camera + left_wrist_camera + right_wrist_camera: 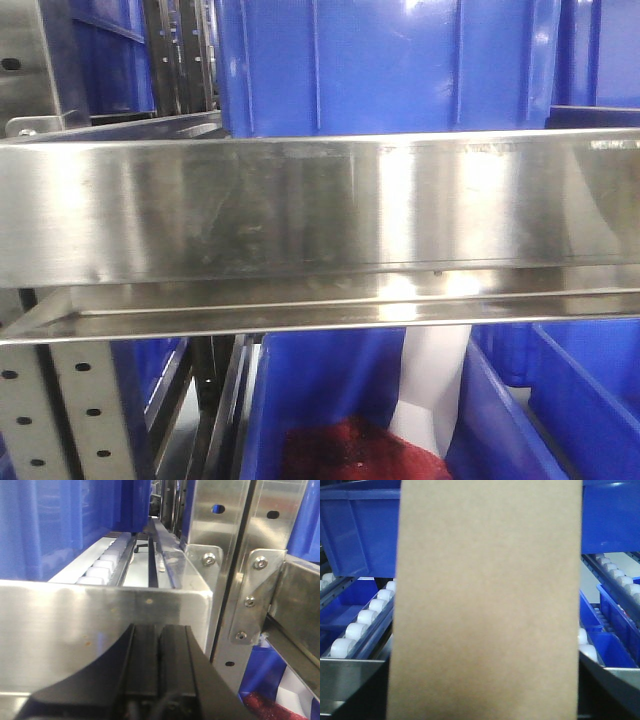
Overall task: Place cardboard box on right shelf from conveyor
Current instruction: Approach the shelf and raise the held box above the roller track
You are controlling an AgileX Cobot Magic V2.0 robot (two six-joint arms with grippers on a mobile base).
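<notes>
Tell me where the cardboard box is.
Right wrist view only: the cardboard box fills the frame's centre, close to the camera, with blue bins and white rollers behind on both sides.

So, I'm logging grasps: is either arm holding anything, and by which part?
Left gripper: shut, empty. The cardboard box fills the right wrist view, held between the right gripper's fingers.

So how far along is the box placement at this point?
Done, apparently: the cardboard box is off the conveyor, which no view shows; it fills the right wrist view. In hand: it hangs before the right shelf, covering part of the steel lip, with rollers behind it, so it seems not yet set down. Left: placing it on the shelf and releasing. The left gripper is shut, empty, by the lip.
</notes>
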